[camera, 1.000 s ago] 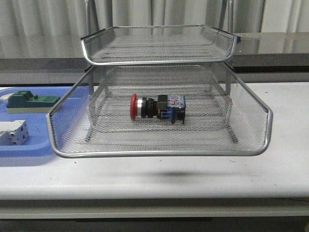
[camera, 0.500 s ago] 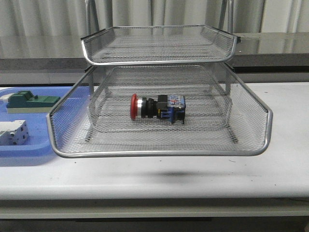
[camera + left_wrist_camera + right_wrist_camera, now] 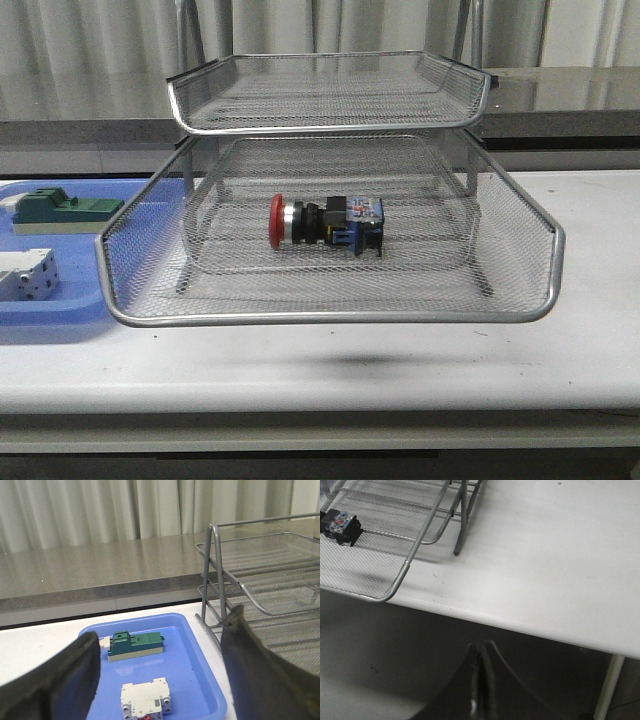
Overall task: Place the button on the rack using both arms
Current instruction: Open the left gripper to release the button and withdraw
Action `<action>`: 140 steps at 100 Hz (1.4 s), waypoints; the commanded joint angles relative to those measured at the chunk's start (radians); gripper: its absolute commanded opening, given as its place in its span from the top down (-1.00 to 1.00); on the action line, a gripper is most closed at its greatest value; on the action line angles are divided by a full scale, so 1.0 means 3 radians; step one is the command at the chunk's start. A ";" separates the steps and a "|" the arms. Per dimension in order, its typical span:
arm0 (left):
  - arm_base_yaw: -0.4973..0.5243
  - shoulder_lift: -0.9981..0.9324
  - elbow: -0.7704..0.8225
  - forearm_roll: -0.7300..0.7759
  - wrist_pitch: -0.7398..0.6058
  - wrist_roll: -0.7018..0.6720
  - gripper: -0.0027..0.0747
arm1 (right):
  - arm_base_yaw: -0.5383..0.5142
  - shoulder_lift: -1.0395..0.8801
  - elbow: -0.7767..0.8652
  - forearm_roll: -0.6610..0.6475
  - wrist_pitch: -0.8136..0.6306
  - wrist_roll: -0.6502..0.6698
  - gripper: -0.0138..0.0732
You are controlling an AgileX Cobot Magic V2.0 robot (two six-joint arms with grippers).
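One button (image 3: pixel 325 222) lies on its side in the big lower tray of the wire rack (image 3: pixel 330 316), near the middle. Its red cap points to the left and its blue block points to the right, and nothing is touching it. Another mesh tray sits above it with nothing to see in it. The rack stands on a white worktop (image 3: pixel 400 365). Just beside the rack, on the left, is a flat blue tray (image 3: pixel 60 318). A green block-shaped part (image 3: pixel 62 209) rests in it toward the back, and a white boxy part (image 3: pixel 28 274) rests nearer the front. No arms show in the front view. The left hand (image 3: pixel 160 680) is held level in front of the blue tray, facing it, with its two dark fingers (image 3: pixel 60 680) spread wide and nothing between them. The right hand (image 3: pixel 480 690) hangs past the front edge of the worktop, off to the right of the rack, with its fingers pressed together on nothing.
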 commanded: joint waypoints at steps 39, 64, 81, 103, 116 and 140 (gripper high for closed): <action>-0.0022 0.0029 -0.0087 -0.0061 -0.0250 -0.0030 0.98 | 0.0002 0.0035 -0.0114 -0.0077 -0.0304 -0.0003 0.84; -0.0022 0.0029 -0.0087 -0.0055 -0.0250 -0.0030 0.98 | 0.0002 0.0035 -0.0114 -0.0077 -0.0304 -0.0003 0.84; -0.0022 0.0029 -0.0087 -0.0055 -0.0250 -0.0030 0.98 | 0.0002 0.0035 -0.0114 -0.0052 -0.0353 -0.0003 0.84; -0.0022 0.0029 -0.0087 -0.0055 -0.0250 -0.0030 0.98 | 0.0002 0.0196 -0.0114 0.0329 -0.0455 -0.0003 0.84; -0.0022 0.0029 -0.0087 -0.0055 -0.0250 -0.0030 0.98 | 0.0002 0.0604 -0.0114 0.0685 -0.0391 -0.0003 0.84; -0.0022 0.0029 -0.0087 -0.0055 -0.0250 -0.0030 0.98 | 0.0023 0.1403 -0.0114 0.1156 -0.0429 -0.0261 0.84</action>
